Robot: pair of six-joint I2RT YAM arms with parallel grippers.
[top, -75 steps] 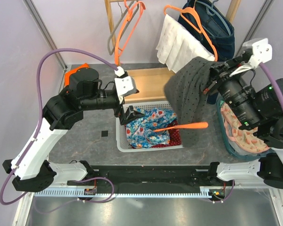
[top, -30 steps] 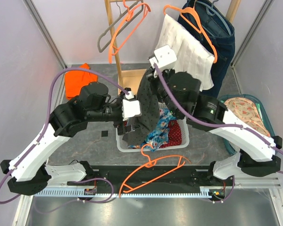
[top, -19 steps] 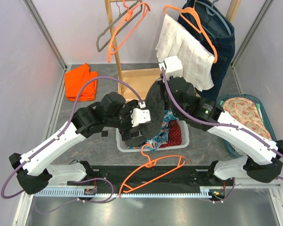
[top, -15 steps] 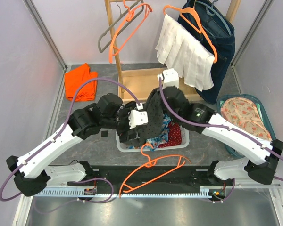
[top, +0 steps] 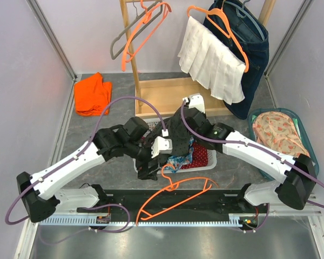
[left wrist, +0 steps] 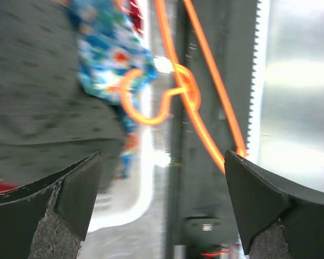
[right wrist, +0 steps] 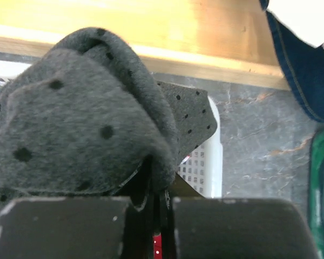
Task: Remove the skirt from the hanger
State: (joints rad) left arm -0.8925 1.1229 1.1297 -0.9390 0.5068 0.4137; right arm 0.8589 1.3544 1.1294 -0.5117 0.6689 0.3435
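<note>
- Ahead of the left claw (left wrist: 162, 162), between its wide-spread fingers, an orange plastic hanger (left wrist: 175, 97) is lying across the way.
- A grey dotted fabric skirt (left wrist: 43, 108) is crowding one finger's side.
- The skirt is bunching over the clamped right claw (right wrist: 161, 202), blocking ahead.
- Beyond the white lattice plastic basket (right wrist: 215, 156) beside it, bare grey tabletop (right wrist: 259, 145) is lying open.

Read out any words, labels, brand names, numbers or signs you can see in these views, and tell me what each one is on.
None: no readable text in any view.
Grey dotted skirt: dots only, no label showing.
Floral cloth in the white basket: printed pattern only, no words.
Left wrist view: motion-blurred, nothing legible.
</note>
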